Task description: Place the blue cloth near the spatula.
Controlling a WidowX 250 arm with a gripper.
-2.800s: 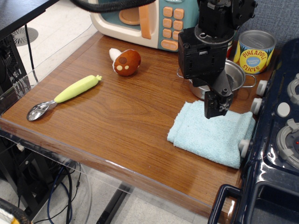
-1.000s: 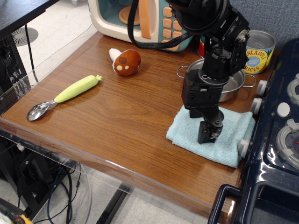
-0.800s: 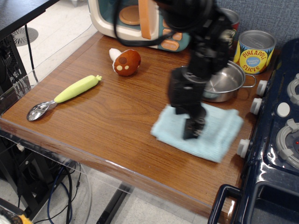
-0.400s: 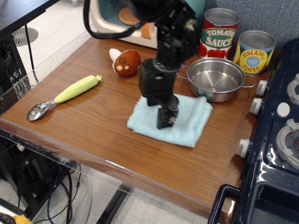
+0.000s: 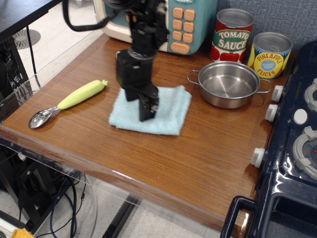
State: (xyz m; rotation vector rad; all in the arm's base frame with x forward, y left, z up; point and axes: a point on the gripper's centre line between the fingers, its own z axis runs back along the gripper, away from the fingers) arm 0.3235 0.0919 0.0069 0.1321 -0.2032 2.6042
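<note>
The blue cloth (image 5: 168, 113), a light aqua folded towel, lies flat on the wooden table (image 5: 198, 153) near its middle. My gripper (image 5: 147, 109) points down onto the cloth's left half, its black fingers together and pressed into the fabric. The spatula (image 5: 69, 101), with a yellow-green handle and silver head, lies at the left of the table, a short gap left of the cloth. The toy mushroom is hidden behind my arm.
A steel pot (image 5: 229, 85) stands right of the cloth. A tomato sauce can (image 5: 232, 29) and a pineapple can (image 5: 270, 48) stand behind it. A toy microwave (image 5: 183, 22) is at the back. A dark toy stove (image 5: 292, 148) borders the right edge.
My gripper has dragged the blue cloth leftward across the table, from beside the stove to the middle, close to the spatula. The pot and cans are now uncovered.
</note>
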